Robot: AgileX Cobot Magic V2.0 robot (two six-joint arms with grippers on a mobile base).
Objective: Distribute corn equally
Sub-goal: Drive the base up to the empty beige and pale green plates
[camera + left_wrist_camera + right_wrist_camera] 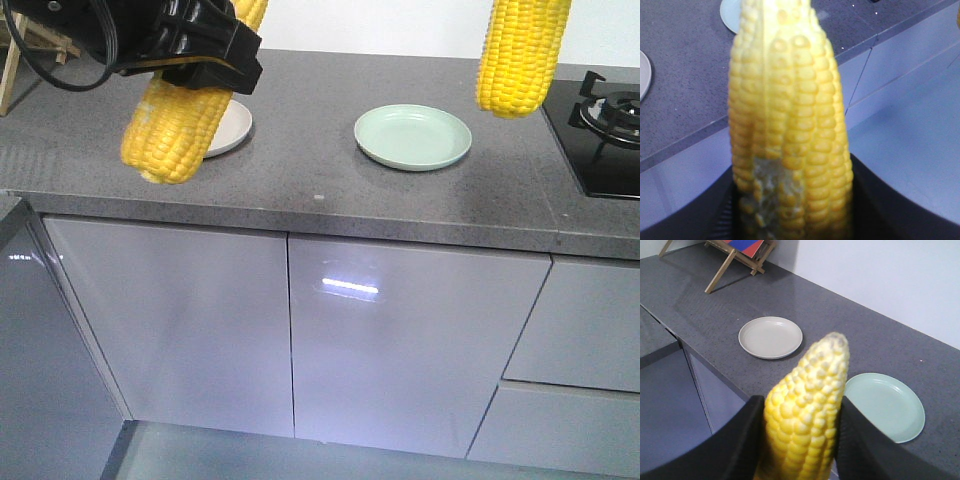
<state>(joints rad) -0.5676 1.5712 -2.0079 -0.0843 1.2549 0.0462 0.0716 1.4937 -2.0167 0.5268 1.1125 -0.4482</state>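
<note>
**Front view:** the left pincer, at upper left of the frame, is clamped on the left cob. The cob hangs slanting in front of the white plate. The right cob hangs at upper right, its holder out of frame, near the green plate.

**Left wrist view:** the left cob fills the centre between dark fingers, revealing a patch of damaged kernels.

**Right wrist view:** the right pincer grips the right cob, pale tip pointing away. Both plates lie on the grey tabletop beyond.
</note>
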